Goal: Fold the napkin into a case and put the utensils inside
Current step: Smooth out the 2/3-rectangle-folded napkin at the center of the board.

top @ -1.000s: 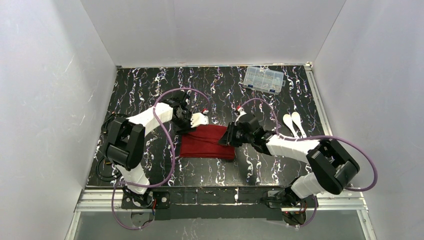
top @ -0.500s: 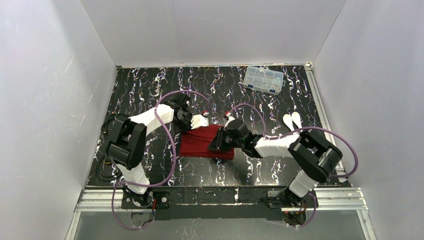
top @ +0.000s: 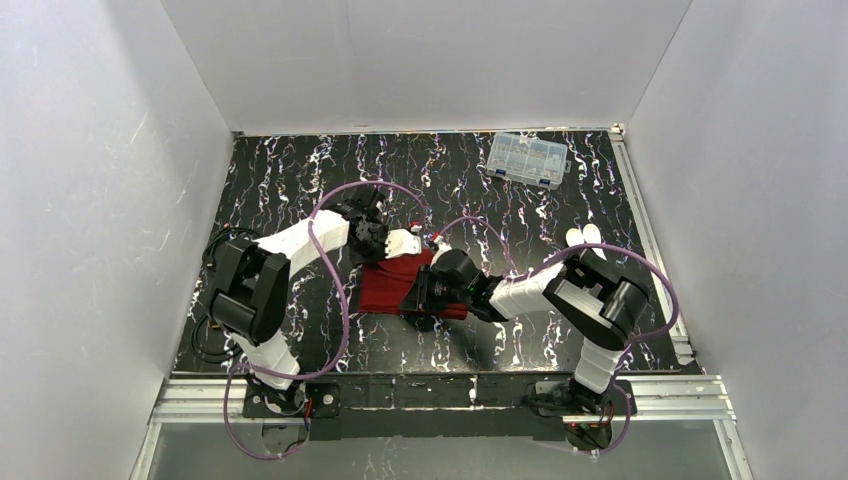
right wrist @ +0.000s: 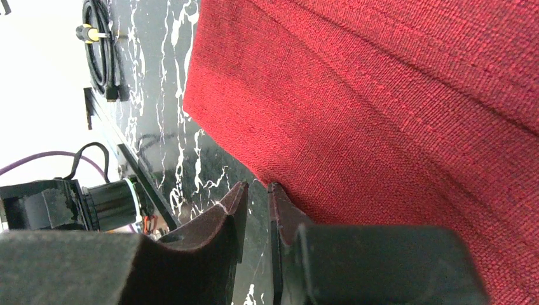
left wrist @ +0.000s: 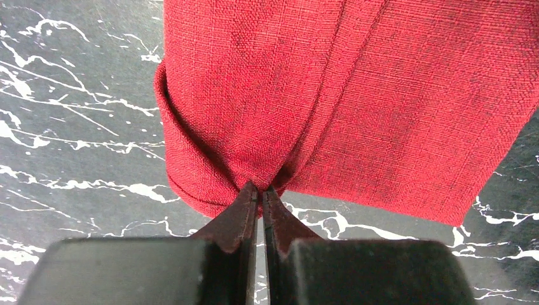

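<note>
- Top view: napkin (top: 385, 290) lies mid-table as a folded oblong, long axis left-right; not yet a finished case, judging by the loose layers
- Left gripper (top: 412, 245) sits at the napkin's far edge, at its left end; right gripper (top: 426, 295) is low over the right half of the cloth, arm reaching in from the right
- Utensils (top: 585, 237) lie side by side on the table, well apart to the right of the napkin, partly behind the right arm; right arm is clearly the nearer one for them
- Clear box (top: 527, 158) at the far right of the table, not involved
- Left wrist: left gripper (left wrist: 259, 189) fingers pressed together, pinching the napkin (left wrist: 356, 95) edge; cloth puckers into the pinch; a rolled fold runs down the left side; cloth extends straight ahead of the fingers
- Right wrist: right gripper (right wrist: 255, 189) fingers narrowly apart; bare table shows in the gap; napkin (right wrist: 394, 127) edge runs diagonally and touches one fingertip; nothing seen clamped
- Judgement: next fold turns on the left pinch at the far edge; cloth lies toward the near side of it, so the pull should go across the short axis while the right gripper holds or tucks the right end
</note>
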Available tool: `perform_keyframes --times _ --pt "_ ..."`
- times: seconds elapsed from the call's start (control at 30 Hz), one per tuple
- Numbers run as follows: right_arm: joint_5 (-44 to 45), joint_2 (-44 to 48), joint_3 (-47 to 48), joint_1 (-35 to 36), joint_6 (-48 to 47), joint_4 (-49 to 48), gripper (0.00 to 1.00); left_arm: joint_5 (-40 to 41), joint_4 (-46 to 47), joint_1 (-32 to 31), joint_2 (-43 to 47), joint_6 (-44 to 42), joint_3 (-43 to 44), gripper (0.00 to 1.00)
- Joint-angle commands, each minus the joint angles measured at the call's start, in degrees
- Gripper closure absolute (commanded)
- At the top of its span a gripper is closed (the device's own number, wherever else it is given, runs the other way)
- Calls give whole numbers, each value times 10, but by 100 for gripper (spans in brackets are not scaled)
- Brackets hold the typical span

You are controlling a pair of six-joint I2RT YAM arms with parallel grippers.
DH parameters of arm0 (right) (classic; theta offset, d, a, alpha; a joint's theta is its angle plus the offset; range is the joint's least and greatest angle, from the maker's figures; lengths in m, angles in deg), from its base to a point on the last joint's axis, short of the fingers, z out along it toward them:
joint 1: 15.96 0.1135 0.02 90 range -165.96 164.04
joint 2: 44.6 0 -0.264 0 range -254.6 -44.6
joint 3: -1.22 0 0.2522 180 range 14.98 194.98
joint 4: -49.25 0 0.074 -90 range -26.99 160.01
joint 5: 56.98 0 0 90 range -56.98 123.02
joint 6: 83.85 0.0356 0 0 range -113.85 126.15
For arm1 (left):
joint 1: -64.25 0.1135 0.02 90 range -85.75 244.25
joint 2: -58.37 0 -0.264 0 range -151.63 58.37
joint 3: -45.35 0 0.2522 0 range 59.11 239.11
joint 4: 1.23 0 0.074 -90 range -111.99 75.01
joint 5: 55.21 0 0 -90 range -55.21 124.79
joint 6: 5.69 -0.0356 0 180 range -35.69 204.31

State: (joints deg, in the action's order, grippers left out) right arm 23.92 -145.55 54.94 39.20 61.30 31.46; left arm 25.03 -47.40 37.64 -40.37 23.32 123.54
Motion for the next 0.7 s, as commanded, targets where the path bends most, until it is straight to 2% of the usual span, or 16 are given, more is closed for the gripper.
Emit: perform_keyframes --times 0.0,0.67 --pt "14 -6 7 1 7 -30 74 1 -20 -8 35 -17 2 100" --pt "14 -15 3 2 20 -23 74 17 -13 -31 88 -56 -67 100"
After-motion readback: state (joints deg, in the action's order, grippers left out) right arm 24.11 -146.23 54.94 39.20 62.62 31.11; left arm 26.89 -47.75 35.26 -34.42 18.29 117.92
